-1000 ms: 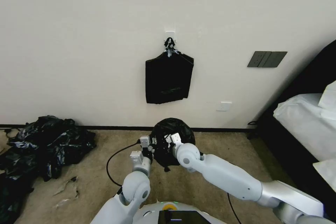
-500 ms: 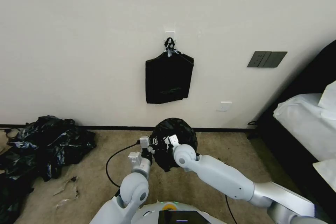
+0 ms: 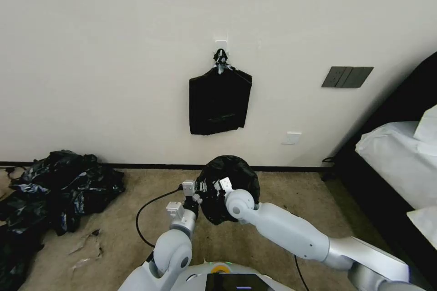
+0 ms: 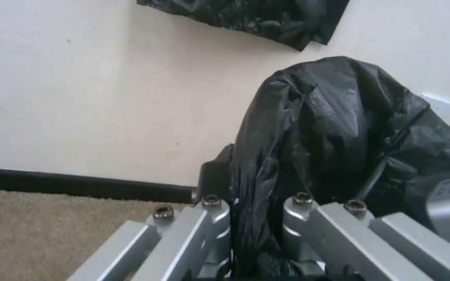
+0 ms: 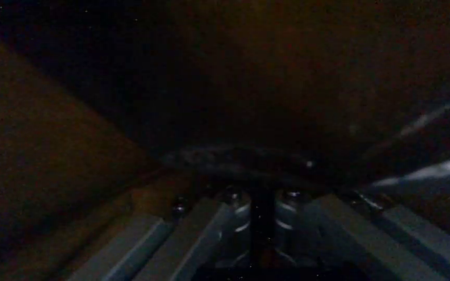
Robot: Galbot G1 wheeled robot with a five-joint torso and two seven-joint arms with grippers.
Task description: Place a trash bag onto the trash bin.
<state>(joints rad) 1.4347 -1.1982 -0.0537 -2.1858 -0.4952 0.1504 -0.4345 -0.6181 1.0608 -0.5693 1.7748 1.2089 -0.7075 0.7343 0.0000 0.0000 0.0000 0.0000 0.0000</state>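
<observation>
The trash bag is a thin, glossy black plastic film, very wrinkled, and it swells into a round dome on the carpet floor, just in front of the black baseboard of the cream wall. The left tool is narrow, its grey metal fingers pinching a fold of the bag at the dome's left side. The right tool sits at the dome's near side, inside dark plastic, and a thin black strip runs between its almost closed fingers. Above the dome a flat rectangular black bundle with a knotted top hangs from a white wall hook. Left of the dome, well apart, lies a shiny heap of black bags.
</observation>
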